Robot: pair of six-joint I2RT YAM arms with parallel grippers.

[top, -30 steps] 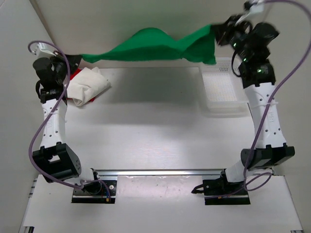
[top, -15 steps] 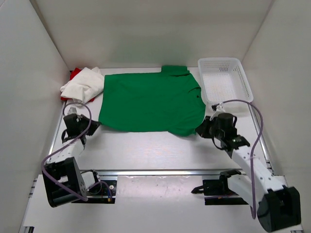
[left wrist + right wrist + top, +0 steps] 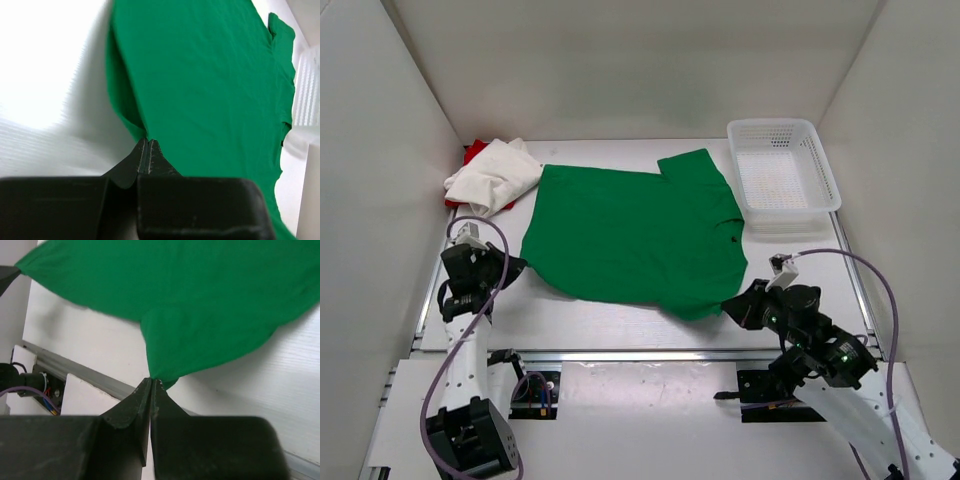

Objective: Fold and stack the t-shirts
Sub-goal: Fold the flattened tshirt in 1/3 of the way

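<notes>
Progress: green t-shirt [image 3: 630, 240] spread flat on table [image 3: 620, 325], unfolded; left hand [image 3: 148, 142] clamped on the near hem corner and right hand [image 3: 151, 381] on the near sleeve. Off-white t-shirt [image 3: 496, 176] and red t-shirt [image 3: 472, 153] crumpled far-left. No folds, no stack.

A white table [image 3: 620, 322], walled on three sides, carries a green t-shirt [image 3: 630, 240] spread open and nearly flat across the middle of the surface, with a short sleeve pointing toward the far edge. In the far left corner an off-white t-shirt [image 3: 495, 175] lies bunched in a heap over a red t-shirt [image 3: 472, 154], of which only slivers show. A white plastic mesh basket [image 3: 772, 123] stands upright in the far right corner, just beside the green garment's right side. A strip of white surface shows between the green t-shirt and the near edge.
</notes>
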